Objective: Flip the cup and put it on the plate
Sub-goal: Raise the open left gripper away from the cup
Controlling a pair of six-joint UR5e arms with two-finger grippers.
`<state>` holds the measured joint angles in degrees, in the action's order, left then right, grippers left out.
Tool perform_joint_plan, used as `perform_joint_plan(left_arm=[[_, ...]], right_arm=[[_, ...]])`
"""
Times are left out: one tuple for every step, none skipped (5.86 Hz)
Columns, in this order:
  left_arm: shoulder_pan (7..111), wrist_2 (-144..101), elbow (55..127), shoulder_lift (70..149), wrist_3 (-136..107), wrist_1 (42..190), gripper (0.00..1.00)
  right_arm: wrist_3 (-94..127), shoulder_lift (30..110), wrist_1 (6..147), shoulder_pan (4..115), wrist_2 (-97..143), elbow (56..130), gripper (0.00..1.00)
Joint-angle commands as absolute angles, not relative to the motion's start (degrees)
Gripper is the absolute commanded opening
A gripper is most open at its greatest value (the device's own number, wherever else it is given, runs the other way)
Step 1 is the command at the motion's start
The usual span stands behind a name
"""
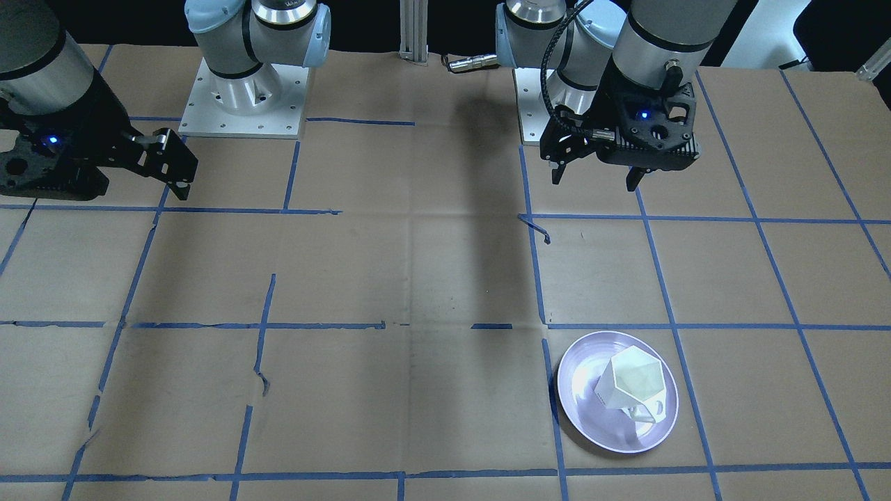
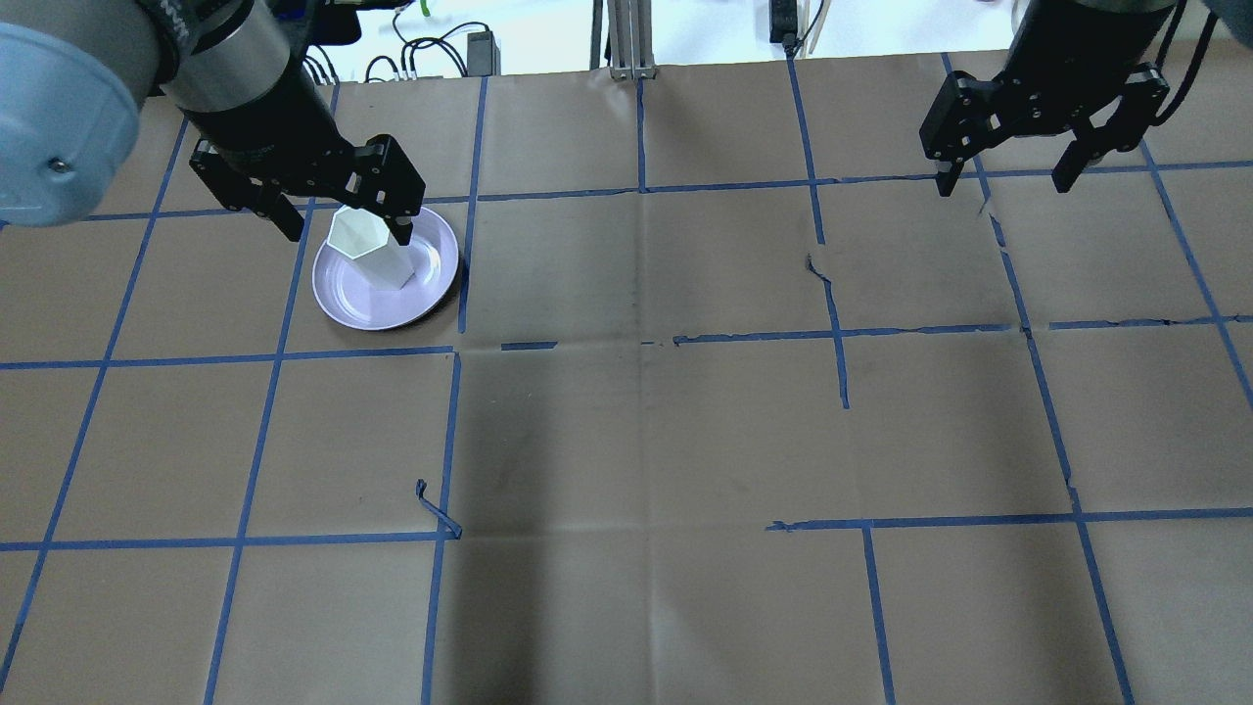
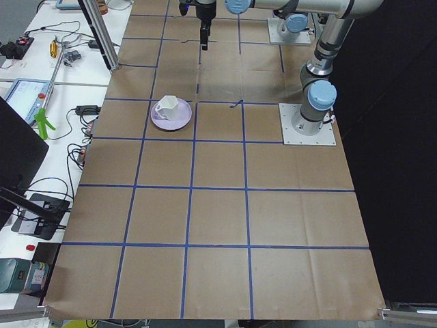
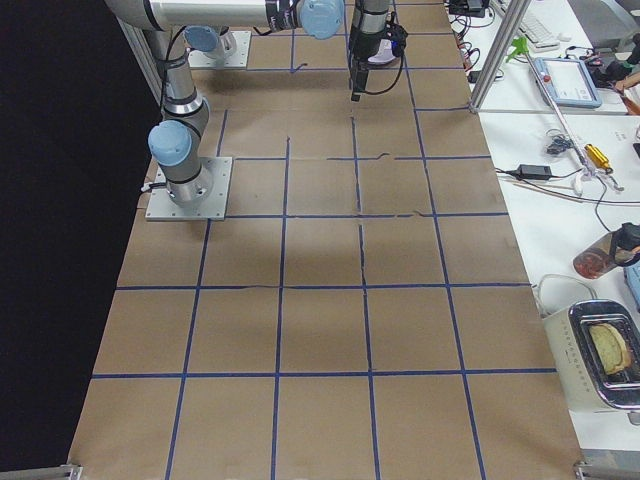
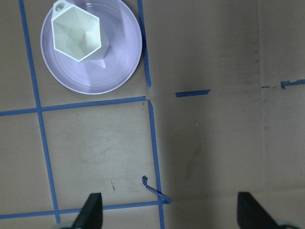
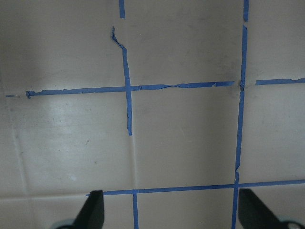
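The white faceted cup (image 1: 630, 383) stands mouth up on the lavender-white plate (image 1: 592, 417), its handle toward the operators' side. Both also show in the overhead view (cup (image 2: 367, 240), plate (image 2: 352, 299)), in the left wrist view (cup (image 5: 76, 36), plate (image 5: 119, 67)) and in the exterior left view (image 3: 166, 108). My left gripper (image 1: 595, 170) is open and empty, raised high and set back from the plate toward the robot's base; it shows in the overhead view (image 2: 343, 220) too. My right gripper (image 1: 179, 177) is open and empty, far off on the other side (image 2: 1008, 166).
Brown cardboard with a blue tape grid covers the table. A peeled curl of tape (image 2: 436, 509) sticks up near the left half's middle. The arm base plates (image 1: 243, 97) stand at the robot's edge. A bench with tools and a toaster (image 4: 600, 350) runs along the operators' side.
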<state>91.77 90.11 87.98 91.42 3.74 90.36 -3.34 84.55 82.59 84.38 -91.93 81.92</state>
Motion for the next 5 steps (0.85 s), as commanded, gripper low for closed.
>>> perform_joint_plan(left_arm=[[91.58, 90.09, 88.68, 92.63, 3.96, 88.78, 1.00], [91.58, 90.09, 88.68, 92.64, 3.96, 88.77, 1.00], [91.58, 90.09, 88.68, 92.55, 3.87, 88.77, 1.00], [91.58, 90.09, 88.86, 92.55, 3.61, 88.77, 1.00], [91.58, 90.44, 88.86, 91.68, 3.78, 88.86, 1.00]], right_arm=[[-3.34, 84.55, 82.62, 84.38, -91.93, 81.91, 1.00], [-3.34, 84.55, 82.62, 84.38, -91.93, 81.91, 1.00], [-3.34, 84.55, 82.62, 84.38, -91.93, 81.91, 1.00], [-3.34, 84.55, 82.62, 84.38, -91.93, 81.91, 1.00], [-3.34, 84.55, 82.62, 84.38, -91.93, 81.91, 1.00]])
